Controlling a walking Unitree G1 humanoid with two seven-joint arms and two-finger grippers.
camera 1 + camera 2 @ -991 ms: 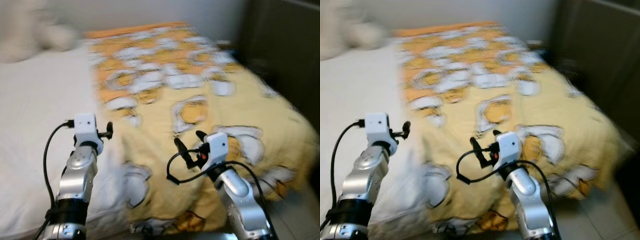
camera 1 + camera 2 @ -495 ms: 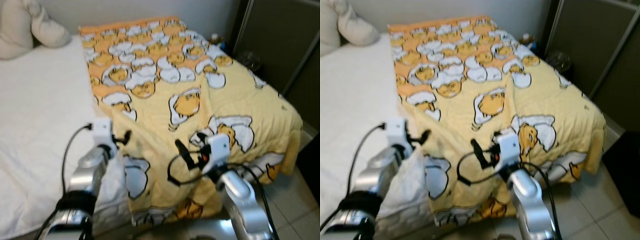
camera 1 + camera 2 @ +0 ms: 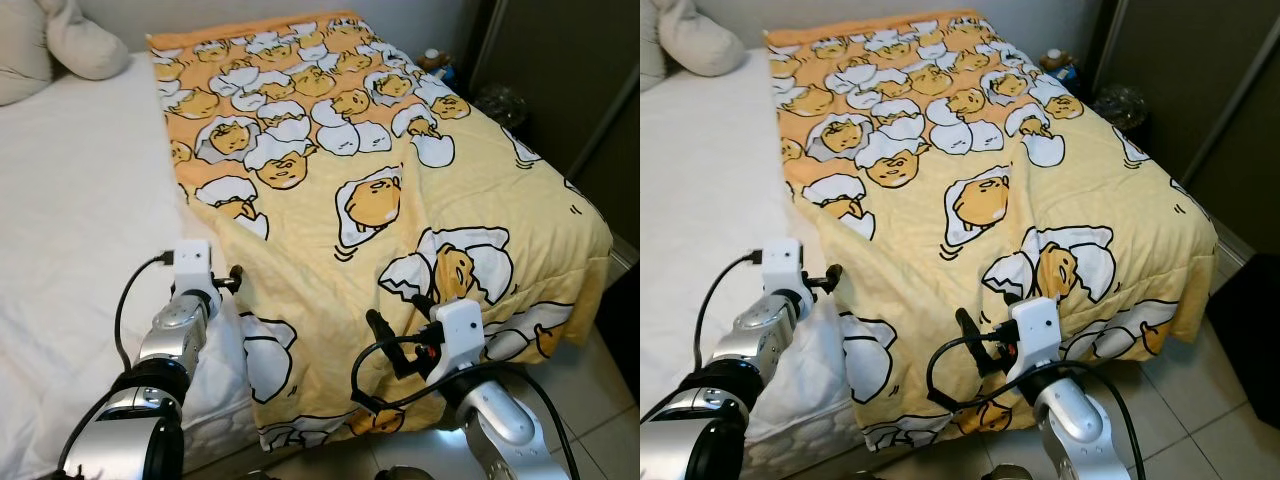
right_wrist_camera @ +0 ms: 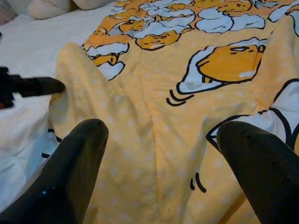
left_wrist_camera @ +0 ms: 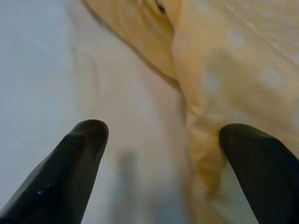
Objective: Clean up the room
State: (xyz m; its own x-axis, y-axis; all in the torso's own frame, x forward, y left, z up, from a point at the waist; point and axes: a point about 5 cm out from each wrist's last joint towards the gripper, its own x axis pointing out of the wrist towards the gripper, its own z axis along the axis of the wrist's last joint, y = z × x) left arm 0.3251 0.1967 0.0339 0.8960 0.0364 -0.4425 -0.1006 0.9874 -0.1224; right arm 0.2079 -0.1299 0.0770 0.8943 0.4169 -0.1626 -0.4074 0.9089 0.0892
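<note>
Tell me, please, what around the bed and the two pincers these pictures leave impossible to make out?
- Small items on the stand beyond the blanket, eye views: too small to identify.
- Glinting object by the dark wardrobe: too dim to name.
- Pillow, left eye view: cut off by the top edge.
- Blanket's hem at the bed's foot: hidden behind the right pincer and its cable.
- Left pincer: the bedding behind its fingers blurred in the wrist view.

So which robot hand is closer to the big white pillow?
Left. The left gripper sits at the yellow egg-print blanket's edge beside the white sheet, on the cream pillow's side. The right gripper hovers over the blanket's foot end, farther away.
</note>
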